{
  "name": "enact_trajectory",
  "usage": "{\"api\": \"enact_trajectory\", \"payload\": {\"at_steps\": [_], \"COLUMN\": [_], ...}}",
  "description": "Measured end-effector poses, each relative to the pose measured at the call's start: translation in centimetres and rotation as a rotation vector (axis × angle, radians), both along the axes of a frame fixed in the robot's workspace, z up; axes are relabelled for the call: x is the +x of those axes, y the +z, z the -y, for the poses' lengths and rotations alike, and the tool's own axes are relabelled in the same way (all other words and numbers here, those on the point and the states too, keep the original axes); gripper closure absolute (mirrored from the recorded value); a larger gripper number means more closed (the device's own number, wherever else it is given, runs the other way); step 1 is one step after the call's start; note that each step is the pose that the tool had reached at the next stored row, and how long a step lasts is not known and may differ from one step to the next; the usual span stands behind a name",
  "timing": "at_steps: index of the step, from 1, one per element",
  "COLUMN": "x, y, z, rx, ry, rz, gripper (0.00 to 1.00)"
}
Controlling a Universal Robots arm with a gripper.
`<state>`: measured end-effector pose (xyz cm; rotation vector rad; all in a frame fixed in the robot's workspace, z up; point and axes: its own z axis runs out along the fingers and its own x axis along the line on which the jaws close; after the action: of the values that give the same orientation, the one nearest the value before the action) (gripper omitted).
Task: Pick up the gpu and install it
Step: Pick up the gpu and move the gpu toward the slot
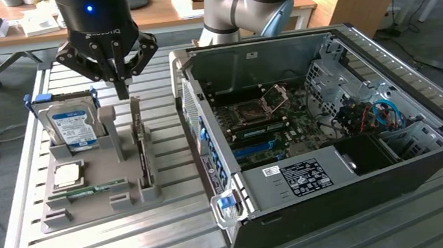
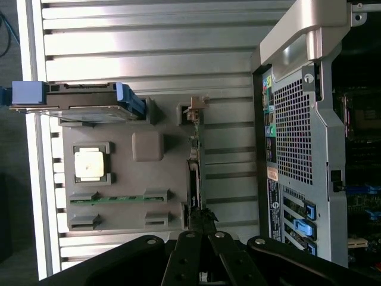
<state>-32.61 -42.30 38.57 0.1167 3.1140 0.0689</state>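
The gpu (image 1: 141,148) is a thin dark card standing on edge in a slot of the grey holder (image 1: 121,164), to the exterior view's left of the open computer case (image 1: 409,68). My gripper (image 1: 123,95) hangs just above the card's far end, its black fingers shut together with nothing between them. In the wrist view the gpu (image 2: 195,173) runs as a narrow dark sliver along the holder (image 2: 147,146), and my gripper (image 2: 201,241) sits over one end of it. Inside the case, blue slots on the motherboard (image 1: 260,150) lie exposed.
The holder also carries a silver hard drive (image 1: 70,122) with a blue label, a square processor (image 1: 67,173) and a green memory stick (image 1: 95,189). The case's rear panel (image 2: 297,119) stands close beside the holder. A ribbed metal table (image 1: 167,237) lies under everything.
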Motion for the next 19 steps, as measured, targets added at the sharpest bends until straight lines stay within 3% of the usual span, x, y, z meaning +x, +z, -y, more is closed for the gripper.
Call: {"api": "enact_trajectory", "payload": {"at_steps": [3, 6, 11, 12, 19], "x": [0.0, 0.0, 0.0, 0.0, -0.02], "y": [0.0, 0.0, 0.0, 0.0, -0.36], "z": [0.0, 0.0, 0.0, 0.0, 0.0], "rx": [0.0, 0.0, -0.0001, 0.0, 0.0002], "ry": [0.0, 0.0, 0.0, 0.0, 0.0], "rz": [0.0, 0.0, 0.0, 0.0, 0.0005], "gripper": [0.89, 0.71, 0.59, 0.53, 0.53]}}
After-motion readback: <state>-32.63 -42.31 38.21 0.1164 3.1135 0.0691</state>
